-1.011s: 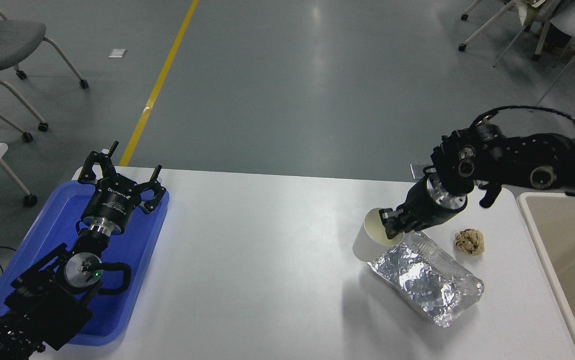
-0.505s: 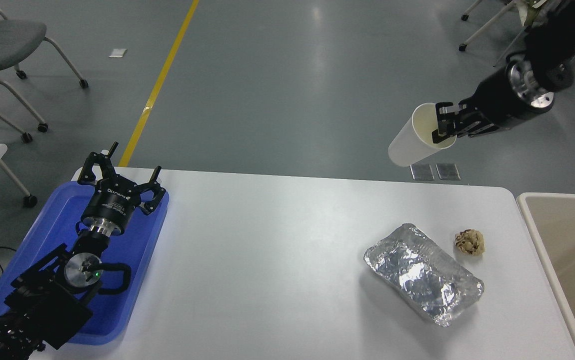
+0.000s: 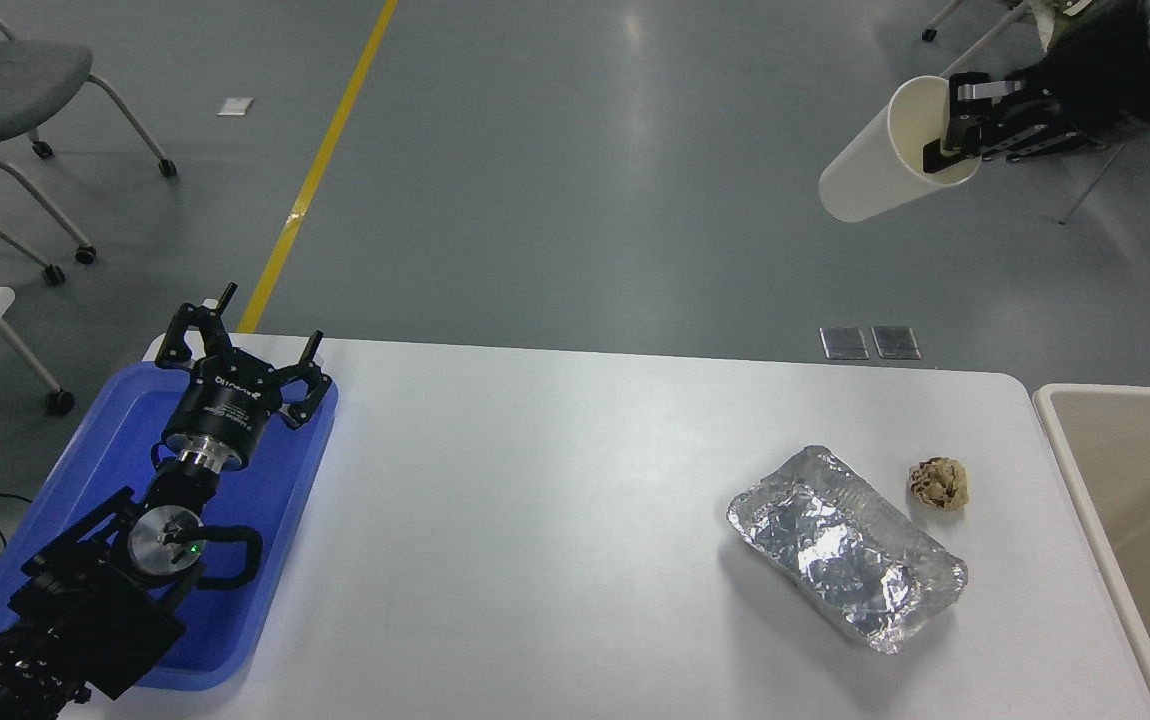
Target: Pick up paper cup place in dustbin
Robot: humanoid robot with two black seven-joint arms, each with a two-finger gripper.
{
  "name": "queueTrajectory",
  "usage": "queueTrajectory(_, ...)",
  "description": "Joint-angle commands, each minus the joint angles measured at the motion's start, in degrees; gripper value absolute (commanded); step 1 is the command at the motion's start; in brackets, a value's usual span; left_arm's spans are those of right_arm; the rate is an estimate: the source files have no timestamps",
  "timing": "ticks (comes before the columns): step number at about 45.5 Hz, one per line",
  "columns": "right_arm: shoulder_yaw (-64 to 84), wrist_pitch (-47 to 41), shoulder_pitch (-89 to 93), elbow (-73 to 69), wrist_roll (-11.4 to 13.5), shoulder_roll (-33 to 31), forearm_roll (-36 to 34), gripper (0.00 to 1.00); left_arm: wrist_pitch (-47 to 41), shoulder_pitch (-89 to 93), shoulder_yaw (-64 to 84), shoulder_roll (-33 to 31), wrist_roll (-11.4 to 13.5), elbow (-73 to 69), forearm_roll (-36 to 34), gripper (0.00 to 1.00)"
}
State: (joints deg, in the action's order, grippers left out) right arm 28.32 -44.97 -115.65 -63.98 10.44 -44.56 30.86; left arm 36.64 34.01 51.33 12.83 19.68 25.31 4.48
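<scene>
High at the upper right, the white paper cup (image 3: 870,170) hangs in the air, tilted with its cream mouth toward the right. My right gripper (image 3: 950,130) is shut on the cup's rim, one finger inside and one outside. The beige dustbin (image 3: 1055,415) shows only its thick rim and inner wall at the right edge, well below the cup. Over the blue tray at the lower left, my left gripper (image 3: 240,335) rests parked with its fingers spread open.
A crumpled silver foil tray (image 3: 845,545) lies on the white table (image 3: 535,520) at the right, with a small brownish paper ball (image 3: 938,483) just to the right of its far end. The blue tray (image 3: 285,480) sits at the table's left edge. Wheeled chairs stand on the floor beyond.
My right gripper has lifted the cup off the table beside the foil tray and carried it up and to the right. The left arm has not moved.
</scene>
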Motion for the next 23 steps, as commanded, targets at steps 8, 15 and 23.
queueTrajectory(8, 6.05, 3.56, 11.23, 12.81, 0.02, -1.76, -0.10, 0.00, 0.01, 0.00, 0.00, 0.00, 0.00, 0.00, 0.00, 1.00)
queueTrajectory(15, 6.23, 16.21, 21.59, 22.39, 0.10, -1.76, -0.10, 0.00, 0.01, 0.00, 0.00, 0.00, 0.00, 0.00, 0.00, 1.00)
queueTrajectory(23, 5.61, 27.65, 31.36, 28.55, 0.10, -1.93, -1.50, 0.00, 0.01, 0.00, 0.00, 0.00, 0.00, 0.00, 0.00, 1.00)
